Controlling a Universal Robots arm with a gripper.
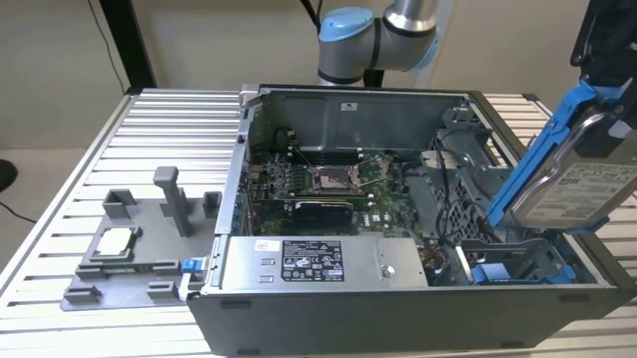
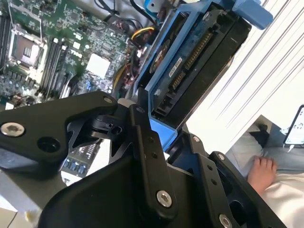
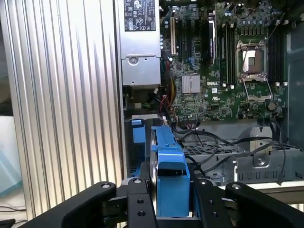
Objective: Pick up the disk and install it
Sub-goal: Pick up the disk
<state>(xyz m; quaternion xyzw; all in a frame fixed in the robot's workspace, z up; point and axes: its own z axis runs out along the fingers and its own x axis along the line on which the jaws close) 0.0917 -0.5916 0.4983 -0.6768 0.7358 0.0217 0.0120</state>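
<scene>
Exterior view: the disk point(image 1: 582, 190) hangs tilted, label showing, above the drive bay at the exterior view's right end of the open computer case point(image 1: 398, 317) on the worktop point(image 1: 169, 127). Second wrist view: the end effector point(image 2: 168, 137) is clamped onto the disk's blue bracket point(image 2: 251, 13). First wrist view: the disk stands edge-on between the fingers point(image 3: 139, 202), over the case. I'd judge it rigid, dense and shock-sensitive, best gripped by the bracket's sides.
</scene>
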